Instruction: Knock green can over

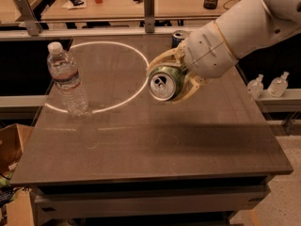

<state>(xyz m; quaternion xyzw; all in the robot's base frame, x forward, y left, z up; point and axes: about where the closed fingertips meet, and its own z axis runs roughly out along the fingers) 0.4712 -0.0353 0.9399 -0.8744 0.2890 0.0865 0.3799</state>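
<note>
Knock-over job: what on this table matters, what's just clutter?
Job: green can, tilted, clamped in the gripper over the table.
Lying about: water bottle at left, blue can behind the gripper, small bottles beyond the right edge.

the bulky white robot arm (254, 18) reaches in from the upper right, its rounded wrist (207, 51) angled down-left. the cream two-finger gripper (165, 83) hangs over the dark tabletop (141, 145), fingers (162, 60) clamped around a tilted green aluminium can (162, 87).
</note>
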